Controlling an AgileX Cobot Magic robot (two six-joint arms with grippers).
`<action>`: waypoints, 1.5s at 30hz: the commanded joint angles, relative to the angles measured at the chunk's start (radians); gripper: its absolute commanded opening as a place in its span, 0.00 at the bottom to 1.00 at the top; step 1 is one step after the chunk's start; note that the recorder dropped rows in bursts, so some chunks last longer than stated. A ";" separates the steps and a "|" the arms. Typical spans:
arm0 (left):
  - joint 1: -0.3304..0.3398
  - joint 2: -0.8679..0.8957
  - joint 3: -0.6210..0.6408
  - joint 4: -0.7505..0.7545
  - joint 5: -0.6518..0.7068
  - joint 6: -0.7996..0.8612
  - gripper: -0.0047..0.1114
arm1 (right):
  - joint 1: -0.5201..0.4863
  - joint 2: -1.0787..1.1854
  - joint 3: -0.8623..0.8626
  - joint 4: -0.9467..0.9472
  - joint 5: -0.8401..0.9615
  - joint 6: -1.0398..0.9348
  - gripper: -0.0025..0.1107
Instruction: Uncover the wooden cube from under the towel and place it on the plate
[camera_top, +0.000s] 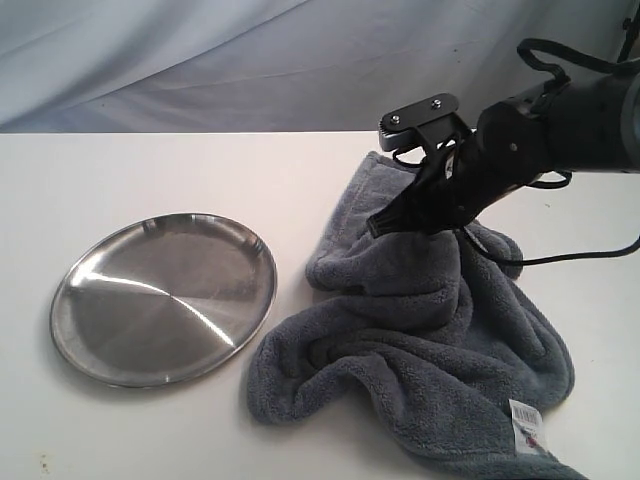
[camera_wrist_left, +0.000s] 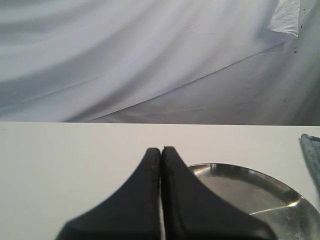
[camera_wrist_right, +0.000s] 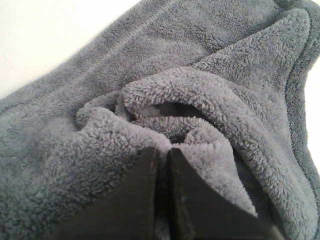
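- Barcode tag (camera_top: 527, 427): white, found at the near right corner of the towel (camera_top: 430, 340), closest of all items.
- Towel: blue-grey plush, laid crumpled in heavy folds on the right half of the desk (camera_top: 150, 170). Its far part is drawn up into a ridge.
- Wooden cube: not seen in any view. Whether it is covered by the folds cannot be told.
- Plate (camera_top: 165, 298): round, shiny steel with a low rim, set flat on the left of the desk. It is placed just beside the towel's left edge, and a narrow strip of desk is left between them.
- Left fingers (camera_wrist_left: 140, 200): black, pressed together with nothing between them. They are held high, well short of the plate, and are recorded only in the left wrist view.
- Right fingers (camera_top: 395, 215): black, brought together and clamped on a raised fold at the far part of the towel. In the right wrist view the plush is seen bunched against the tips.
- Backdrop cloth (camera_top: 200, 60): pale and draped, hung behind the desk's far edge.
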 joint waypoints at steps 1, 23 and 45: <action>0.002 -0.002 0.004 0.001 -0.001 -0.001 0.05 | 0.021 -0.108 0.004 0.001 0.042 0.001 0.02; 0.002 -0.002 0.004 0.001 -0.001 -0.003 0.05 | 0.262 -0.559 0.027 0.049 0.518 -0.019 0.02; 0.002 -0.002 0.004 0.001 -0.001 -0.002 0.05 | 0.218 -0.305 0.329 0.151 0.181 -0.037 0.40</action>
